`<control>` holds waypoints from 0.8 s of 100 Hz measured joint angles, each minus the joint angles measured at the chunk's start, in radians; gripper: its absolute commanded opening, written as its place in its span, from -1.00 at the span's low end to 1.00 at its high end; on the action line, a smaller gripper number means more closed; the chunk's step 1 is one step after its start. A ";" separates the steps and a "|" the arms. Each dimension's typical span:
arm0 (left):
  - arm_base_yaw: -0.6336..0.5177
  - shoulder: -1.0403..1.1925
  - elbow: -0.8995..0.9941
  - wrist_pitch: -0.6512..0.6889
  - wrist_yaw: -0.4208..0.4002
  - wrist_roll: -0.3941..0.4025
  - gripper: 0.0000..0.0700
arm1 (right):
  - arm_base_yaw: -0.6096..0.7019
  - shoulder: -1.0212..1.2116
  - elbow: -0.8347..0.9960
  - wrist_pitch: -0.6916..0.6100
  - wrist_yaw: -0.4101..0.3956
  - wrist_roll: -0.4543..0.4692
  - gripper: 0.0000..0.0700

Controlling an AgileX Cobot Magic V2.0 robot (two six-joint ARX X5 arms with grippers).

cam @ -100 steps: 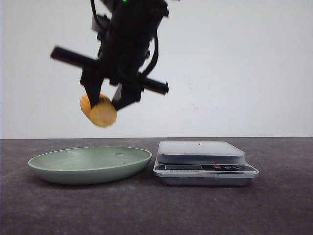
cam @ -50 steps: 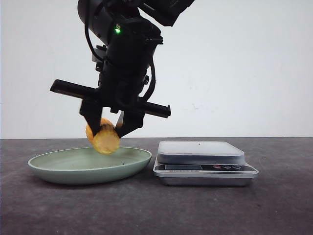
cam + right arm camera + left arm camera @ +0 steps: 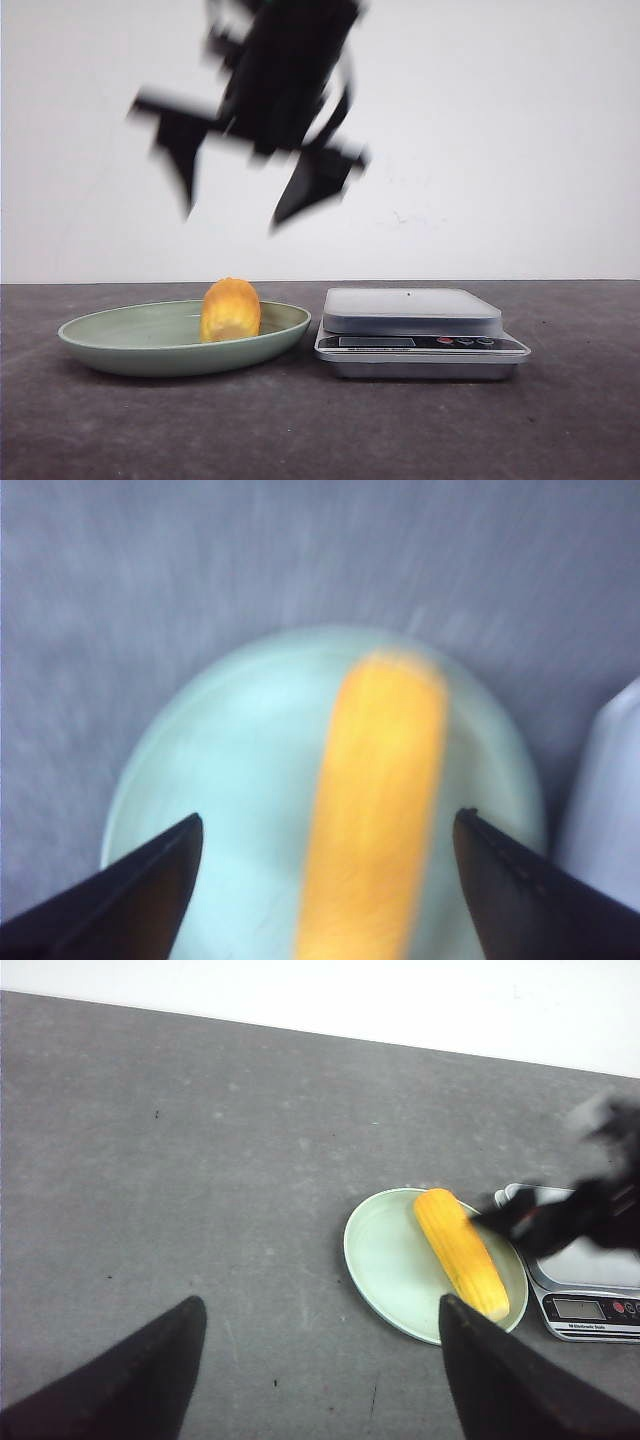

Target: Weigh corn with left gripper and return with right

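The yellow-orange corn point(image 3: 230, 310) lies loose in the green dish point(image 3: 120, 345), at its right side. My right gripper point(image 3: 235, 215) hangs open and empty well above it, blurred by motion. In the right wrist view the corn point(image 3: 375, 800) lies in the dish point(image 3: 220, 750) below the gap of the open right gripper point(image 3: 328, 818). My left gripper point(image 3: 320, 1305) is open and empty over bare table, apart from the dish point(image 3: 385, 1260) and the corn point(image 3: 460, 1252). It does not show in the front view.
A silver kitchen scale point(image 3: 410, 310) stands just right of the dish, nothing on its platform. It also shows in the left wrist view point(image 3: 590, 1290) and at the edge of the right wrist view point(image 3: 610, 780). The blurred right arm point(image 3: 560, 1220) crosses above it.
The right gripper lowered the corn to the dish, let go of it, opened wide and rose. The corn now rests in the dish.
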 measured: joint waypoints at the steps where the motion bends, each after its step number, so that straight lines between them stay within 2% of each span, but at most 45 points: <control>1: 0.000 0.000 0.000 0.000 0.000 0.000 0.21 | -0.006 -0.015 0.000 -0.004 0.002 -0.009 0.44; 21: 0.000 0.000 0.000 0.014 0.000 0.000 0.21 | -0.148 -0.341 0.000 -0.137 0.037 -0.194 0.44; 35: 0.000 0.000 0.000 0.039 0.000 0.002 0.21 | -0.254 -0.584 0.000 -0.264 0.035 -0.278 0.44; 52: 0.000 0.000 0.000 0.080 0.000 0.010 0.21 | -0.350 -0.902 0.001 -0.446 0.043 -0.331 0.44; 66: 0.000 0.000 0.000 0.098 0.000 0.011 0.21 | -0.355 -1.121 0.008 -0.637 0.055 -0.345 0.45; 80: 0.000 0.000 0.000 0.103 0.000 0.011 0.21 | -0.355 -1.281 -0.004 -0.834 0.052 -0.322 0.45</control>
